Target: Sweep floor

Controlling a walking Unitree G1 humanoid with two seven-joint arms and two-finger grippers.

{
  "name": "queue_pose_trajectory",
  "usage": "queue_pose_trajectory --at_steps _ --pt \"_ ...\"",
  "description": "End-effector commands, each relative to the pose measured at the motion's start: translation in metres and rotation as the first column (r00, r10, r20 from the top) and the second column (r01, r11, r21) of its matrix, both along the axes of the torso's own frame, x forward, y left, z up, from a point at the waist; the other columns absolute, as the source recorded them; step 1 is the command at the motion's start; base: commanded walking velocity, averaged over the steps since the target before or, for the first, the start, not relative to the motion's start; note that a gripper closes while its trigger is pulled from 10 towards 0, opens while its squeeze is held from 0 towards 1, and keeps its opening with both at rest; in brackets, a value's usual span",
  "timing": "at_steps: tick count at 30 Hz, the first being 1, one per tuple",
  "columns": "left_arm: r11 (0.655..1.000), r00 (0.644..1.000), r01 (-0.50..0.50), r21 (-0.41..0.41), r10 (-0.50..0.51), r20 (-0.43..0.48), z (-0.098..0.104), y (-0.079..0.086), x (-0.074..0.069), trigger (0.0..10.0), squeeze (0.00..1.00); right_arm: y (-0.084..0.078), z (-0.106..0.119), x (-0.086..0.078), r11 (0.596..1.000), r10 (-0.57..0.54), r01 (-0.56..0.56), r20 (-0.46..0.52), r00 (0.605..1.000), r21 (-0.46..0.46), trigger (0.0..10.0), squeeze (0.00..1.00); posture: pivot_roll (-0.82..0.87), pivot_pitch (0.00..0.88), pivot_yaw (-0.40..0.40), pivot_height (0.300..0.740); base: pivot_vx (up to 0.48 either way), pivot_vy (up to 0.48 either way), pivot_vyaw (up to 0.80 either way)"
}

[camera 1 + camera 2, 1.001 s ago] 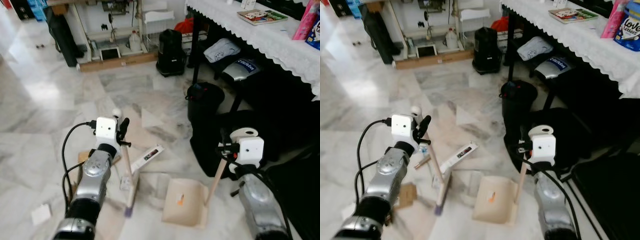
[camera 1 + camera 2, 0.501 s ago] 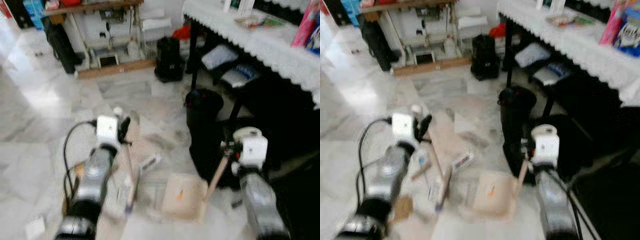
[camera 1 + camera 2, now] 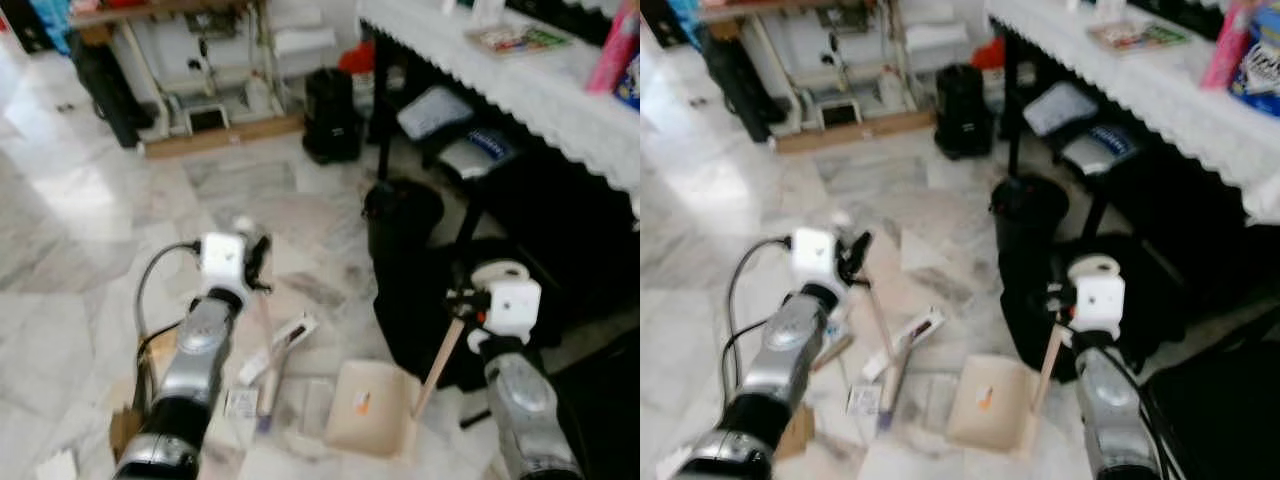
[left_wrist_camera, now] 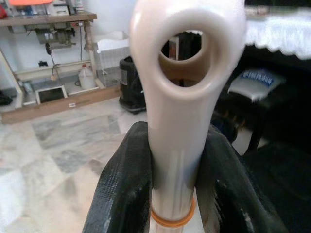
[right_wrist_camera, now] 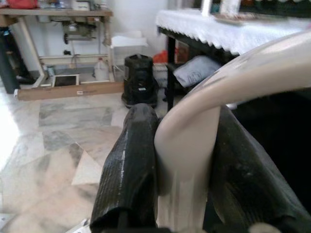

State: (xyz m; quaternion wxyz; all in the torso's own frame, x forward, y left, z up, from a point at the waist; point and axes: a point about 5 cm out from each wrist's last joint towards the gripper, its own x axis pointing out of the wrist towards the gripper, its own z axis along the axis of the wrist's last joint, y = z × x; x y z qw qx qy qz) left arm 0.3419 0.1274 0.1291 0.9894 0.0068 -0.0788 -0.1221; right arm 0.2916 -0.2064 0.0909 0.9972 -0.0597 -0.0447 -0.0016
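The left hand point(image 3: 252, 262) grips the broom point(image 3: 266, 375) handle; the right hand point(image 3: 468, 303) clamps the dustpan point(image 3: 368, 408) handle at 3 o'clock of the brush. Sweeping looks barely begun: a box point(image 3: 282, 343), papers point(image 3: 240, 402) and cardboard point(image 3: 125, 428) litter the floor point(image 3: 90, 250). A black bin point(image 3: 402, 215) stands at 12 o'clock of the pan, beside the desk point(image 3: 560, 95).

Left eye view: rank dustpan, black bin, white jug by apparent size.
1. Dustpan, largest.
2. Black bin, close to the dustpan in apparent size and farther from the camera, so this order is unsure.
3. White jug, smallest, but farthest away.
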Motion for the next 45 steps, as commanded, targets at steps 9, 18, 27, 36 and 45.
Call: queue_pose_trajectory --at_steps 9,18,27,36,45 --pt "1.0 0.999 -0.024 0.016 0.024 0.033 0.006 0.011 -0.001 10.0 0.0 0.003 0.003 0.001 1.0 0.018 -0.018 0.02 1.0 -0.005 10.0 0.0 0.05 0.092 0.029 0.74 0.0 0.0 0.0" --pt "1.0 0.999 -0.019 0.02 0.018 0.03 0.005 0.012 -0.002 10.0 0.0 0.003 -0.009 -0.002 1.0 0.023 -0.023 -0.023 0.999 -0.019 10.0 0.0 0.05 0.106 0.031 0.74 0.0 0.0 0.0" --pt "1.0 1.0 -0.008 0.022 0.008 0.029 0.005 0.012 -0.004 10.0 0.0 0.002 -0.021 -0.006 0.999 0.022 -0.024 -0.057 0.998 -0.039 10.0 0.0 0.06 0.129 0.034 0.74 0.0 0.0 0.0" --pt "1.0 1.0 0.0 0.02 -0.001 0.026 0.006 0.012 -0.007 10.0 0.0 0.003 -0.016 -0.001 0.999 0.025 -0.026 -0.025 0.999 -0.046 10.0 0.0 0.06 0.153 0.035 0.74 0.0 0.0 0.0" --pt "1.0 1.0 0.003 0.019 -0.004 0.026 0.007 0.01 -0.006 10.0 0.0 0.013 -0.009 0.002 0.996 0.064 -0.063 0.003 0.998 -0.065 10.0 0.0 0.06 0.143 0.034 0.74 0.0 0.0 0.28"
